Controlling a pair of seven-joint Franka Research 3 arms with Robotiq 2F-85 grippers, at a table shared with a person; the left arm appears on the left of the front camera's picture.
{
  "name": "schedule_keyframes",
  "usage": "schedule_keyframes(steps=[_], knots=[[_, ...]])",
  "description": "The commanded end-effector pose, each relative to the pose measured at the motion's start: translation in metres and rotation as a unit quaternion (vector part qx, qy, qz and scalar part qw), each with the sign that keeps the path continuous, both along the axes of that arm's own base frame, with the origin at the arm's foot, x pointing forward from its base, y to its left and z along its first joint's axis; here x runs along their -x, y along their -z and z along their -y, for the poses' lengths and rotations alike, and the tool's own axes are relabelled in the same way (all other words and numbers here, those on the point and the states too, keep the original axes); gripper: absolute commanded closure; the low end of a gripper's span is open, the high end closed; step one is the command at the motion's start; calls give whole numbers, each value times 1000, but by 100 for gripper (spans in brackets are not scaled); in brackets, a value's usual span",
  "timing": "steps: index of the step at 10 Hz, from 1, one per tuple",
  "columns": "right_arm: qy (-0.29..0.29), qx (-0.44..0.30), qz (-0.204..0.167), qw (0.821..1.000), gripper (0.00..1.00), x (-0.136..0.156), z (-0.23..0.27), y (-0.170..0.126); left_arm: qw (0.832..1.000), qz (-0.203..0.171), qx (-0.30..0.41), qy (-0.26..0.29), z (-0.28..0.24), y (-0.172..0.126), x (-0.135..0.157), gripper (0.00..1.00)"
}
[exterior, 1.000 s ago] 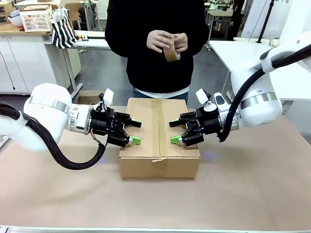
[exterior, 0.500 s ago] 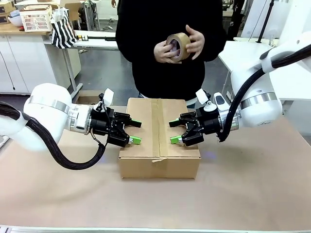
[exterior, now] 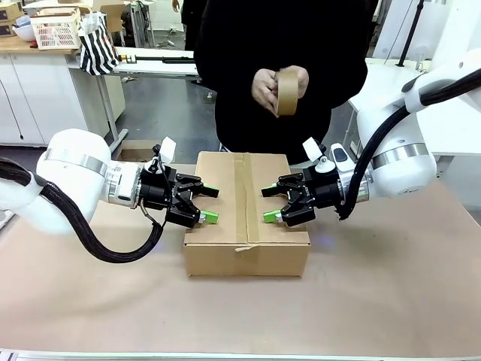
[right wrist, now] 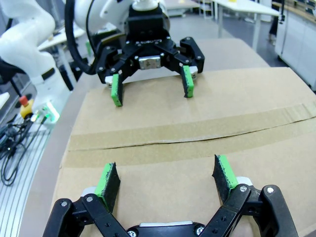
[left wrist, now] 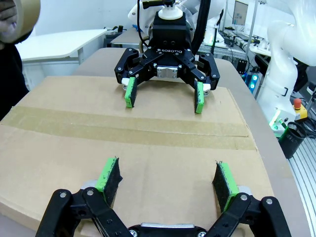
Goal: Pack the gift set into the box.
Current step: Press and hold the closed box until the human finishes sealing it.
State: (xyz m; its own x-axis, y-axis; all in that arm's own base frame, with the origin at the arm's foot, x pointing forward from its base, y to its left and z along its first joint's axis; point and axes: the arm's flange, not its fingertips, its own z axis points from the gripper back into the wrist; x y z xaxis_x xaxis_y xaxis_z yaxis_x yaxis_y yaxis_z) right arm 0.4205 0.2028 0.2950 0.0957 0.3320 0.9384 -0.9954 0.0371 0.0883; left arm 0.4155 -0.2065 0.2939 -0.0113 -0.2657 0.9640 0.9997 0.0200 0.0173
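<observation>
Ideally both black green-padded grippers, left and right, jaws apart, press the plain brown cardboard carton's closed flaps flat while the person's hands apply brown tape.

Matt brown corrugated cardboard for the box, smooth on top, with a slightly glossier strip of brown tape along the closed seam. Brown paper, dull and faintly creased, over the desk. Glossy white plastic shells on both arms, ribbed black hose beside them. Black satin-finish metal or plastic on the left pincer and right pincer, with rough, foam-like green pads. Roll of brown packing tape with a slight sheen in the person's hands. Soft matt black cloth for the sweater.
</observation>
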Motion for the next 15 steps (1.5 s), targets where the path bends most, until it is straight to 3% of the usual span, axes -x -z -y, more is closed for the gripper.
schedule_keyframes(steps=[1,15], knots=[[4,-2,4,1000,0,3,1,4,1000,5,-3,1,-1,2,1,0],[4,-2,4,1000,0,3,1,4,1000,5,-3,1,-1,2,1,0]])
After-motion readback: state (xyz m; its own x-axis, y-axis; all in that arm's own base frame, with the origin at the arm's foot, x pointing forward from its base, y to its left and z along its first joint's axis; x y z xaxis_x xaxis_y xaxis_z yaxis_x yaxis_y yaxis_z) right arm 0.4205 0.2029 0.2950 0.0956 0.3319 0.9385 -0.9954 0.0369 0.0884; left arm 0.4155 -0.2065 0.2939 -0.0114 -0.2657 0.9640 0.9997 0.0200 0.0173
